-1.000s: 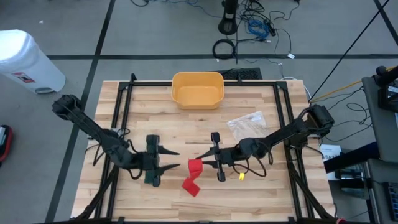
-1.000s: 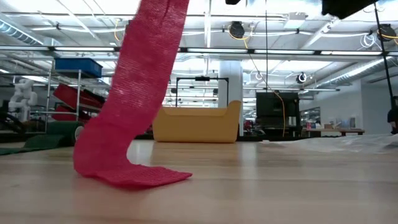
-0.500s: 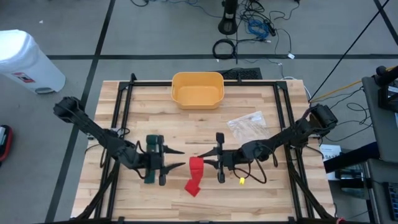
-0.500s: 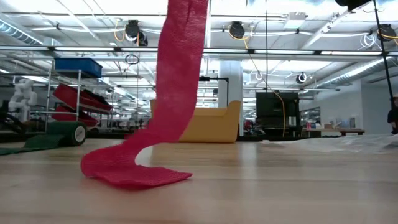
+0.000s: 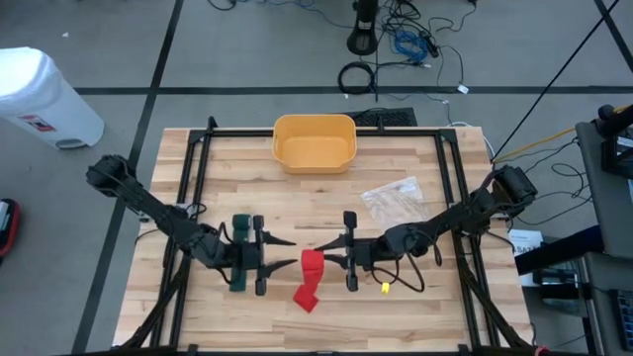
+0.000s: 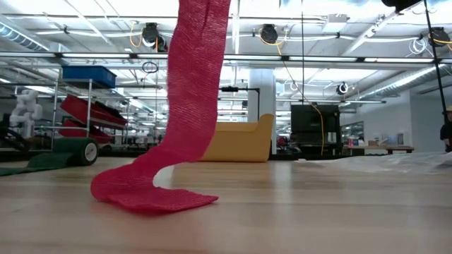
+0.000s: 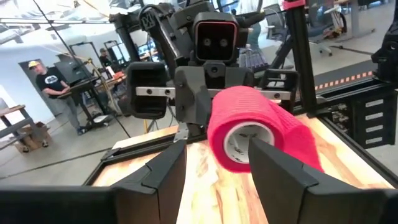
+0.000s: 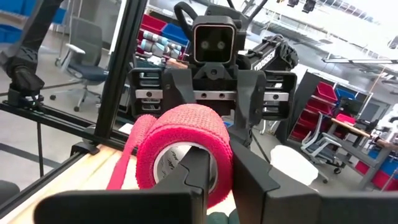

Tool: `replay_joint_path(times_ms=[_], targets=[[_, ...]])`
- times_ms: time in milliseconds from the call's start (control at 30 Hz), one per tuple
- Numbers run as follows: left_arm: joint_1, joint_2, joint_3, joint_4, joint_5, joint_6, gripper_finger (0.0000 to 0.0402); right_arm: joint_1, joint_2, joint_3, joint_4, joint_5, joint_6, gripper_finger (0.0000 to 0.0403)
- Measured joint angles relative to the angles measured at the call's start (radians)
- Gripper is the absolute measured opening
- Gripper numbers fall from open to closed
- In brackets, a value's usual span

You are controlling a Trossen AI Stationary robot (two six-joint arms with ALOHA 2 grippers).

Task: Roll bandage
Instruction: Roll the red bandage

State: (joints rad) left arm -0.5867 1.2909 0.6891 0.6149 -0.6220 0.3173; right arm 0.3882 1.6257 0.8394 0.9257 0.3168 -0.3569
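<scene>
Inside the right gripper (image 5: 330, 257), the bandage roll (image 5: 312, 262) hides its fingertips.

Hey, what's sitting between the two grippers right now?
The red bandage roll sits between the left gripper and the right gripper, its loose tail trailing down to the table. The high view shows it; both wrist views confirm.

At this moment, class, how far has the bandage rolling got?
Done: part of the red bandage is wound into a roll. In hand: the right gripper clamps that roll while the open left gripper faces it. Left: a loose tail hangs to the table unwound.
</scene>
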Motion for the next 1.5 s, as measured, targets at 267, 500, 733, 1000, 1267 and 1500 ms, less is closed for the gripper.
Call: replay_joint_path(times_ms=[267,500,733,1000,1267,1500], targets=[[0.014,0.005,0.000,0.003,-0.002,-0.025,0.0180,0.000,0.001,0.000,0.000,0.000,-0.021,0.0041],[0.018,0.005,0.000,0.007,-0.002,-0.076,0.0180,0.000,0.001,0.000,0.000,0.000,-0.022,0.0041],[0.018,0.007,0.000,0.007,0.037,-0.103,0.0180,0.000,0.001,0.000,0.001,0.000,-0.022,0.0041],[0.031,0.012,0.000,0.010,0.038,-0.103,0.0180,0.000,0.001,0.000,0.005,0.000,-0.022,0.0041],[0.038,0.037,0.000,0.060,0.038,-0.103,0.0180,0.000,0.001,0.000,0.005,0.000,-0.022,0.0041],[0.056,0.062,0.005,0.060,0.037,-0.102,0.0180,0.000,0.001,0.000,0.004,0.000,-0.022,0.0041]])
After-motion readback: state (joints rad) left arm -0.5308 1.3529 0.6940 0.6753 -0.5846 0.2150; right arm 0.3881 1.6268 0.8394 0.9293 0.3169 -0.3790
